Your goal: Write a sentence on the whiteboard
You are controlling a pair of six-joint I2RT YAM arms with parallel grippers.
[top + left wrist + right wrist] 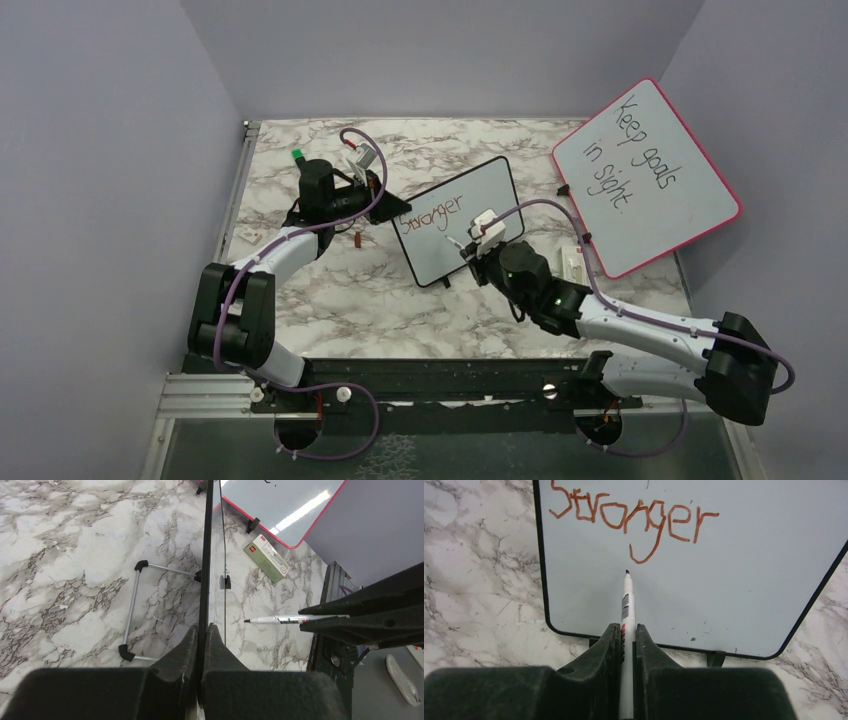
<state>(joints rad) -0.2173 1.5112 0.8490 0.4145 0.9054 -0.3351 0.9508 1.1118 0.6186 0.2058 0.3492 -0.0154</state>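
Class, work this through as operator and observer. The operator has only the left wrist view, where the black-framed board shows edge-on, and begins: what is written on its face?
Observer: One reddish-brown word, "Stronger", across the upper part of the whiteboard. There is no second line yet.
Operator: Where does the marker tip sit?
Observer: The right gripper is shut on the marker, with its tip just below the tail of the g. I cannot tell if it touches.
Operator: What does the pink board say?
Observer: The pink-framed board reads "Keep goals in sight" in black.
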